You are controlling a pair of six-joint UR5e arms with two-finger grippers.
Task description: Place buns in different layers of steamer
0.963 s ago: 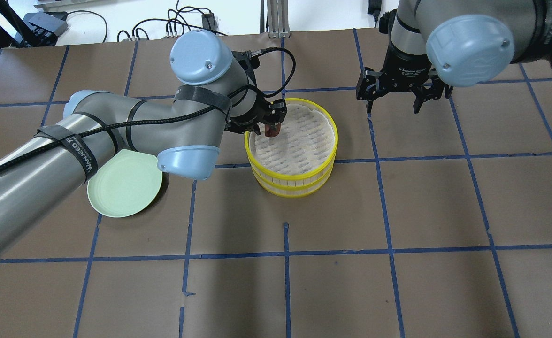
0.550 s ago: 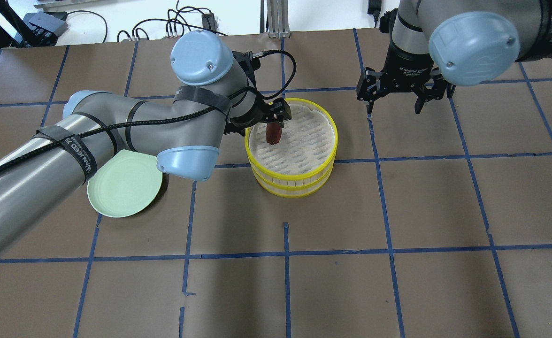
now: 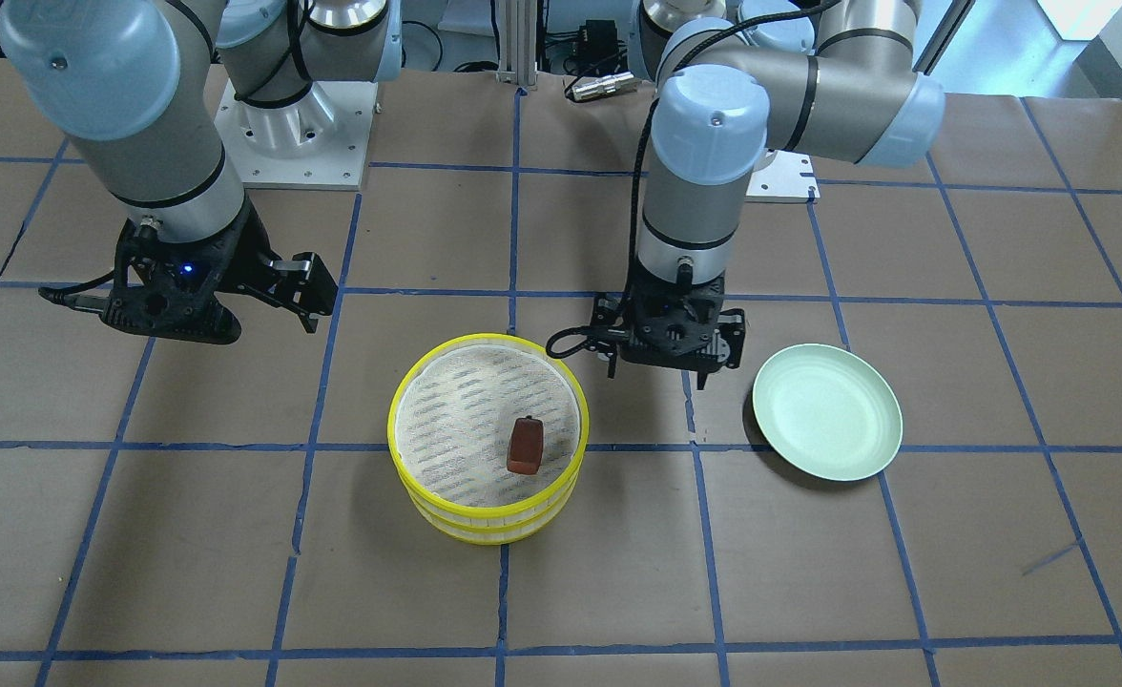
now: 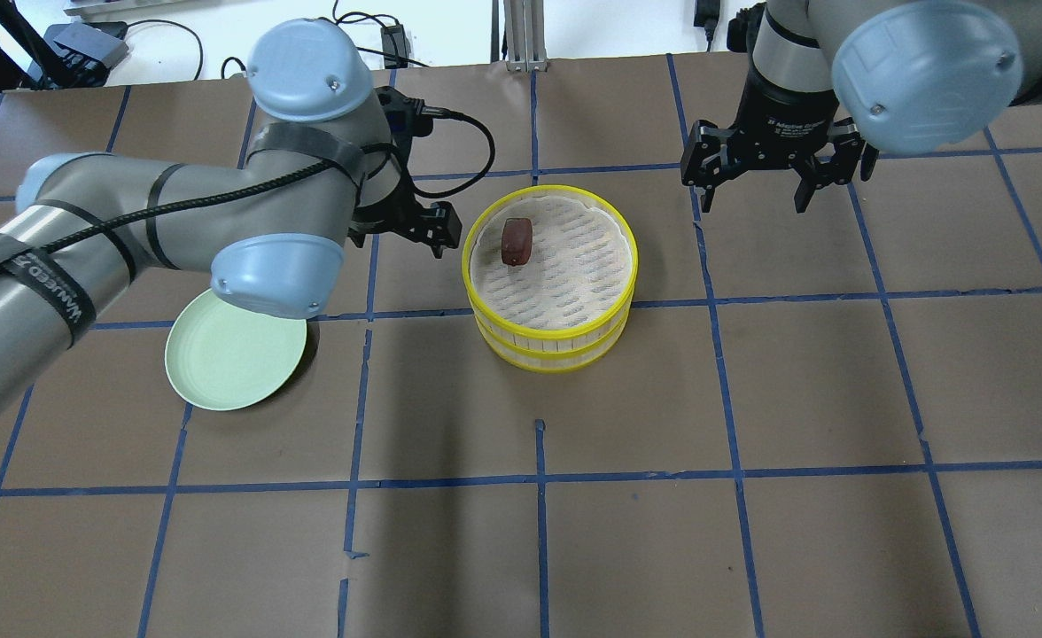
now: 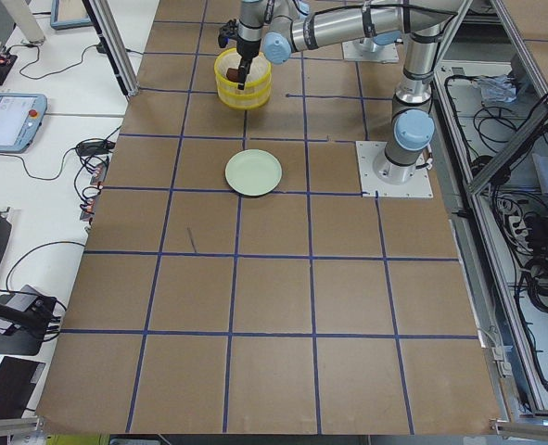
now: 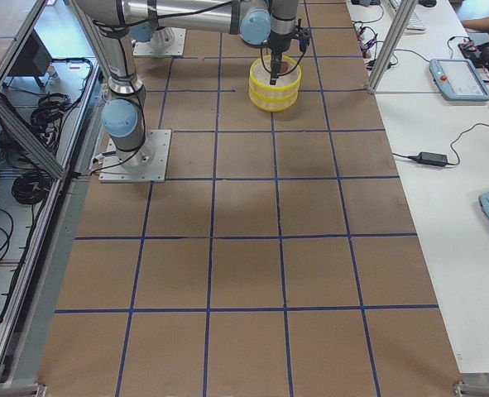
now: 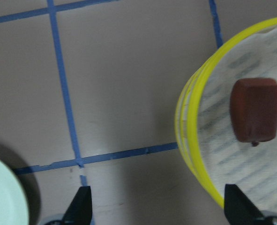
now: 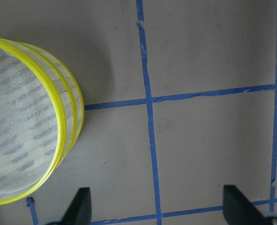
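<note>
On top steamer layer (image 4: 633, 257) mesh, toward robot's L side, lies red-brown bun (image 4: 516, 242), flat, nothing gripping it. L gripper (image 3: 656, 370) sits just beside that layer, jaws wide, empty; prob. standing clear. R gripper (image 4: 754, 199) also wide, empty, well apart. Lower layer (image 4: 546, 358) floor is hidden in every view, so white bun unseen. Front, top and L wrist cams show bun clear of rim.
</note>
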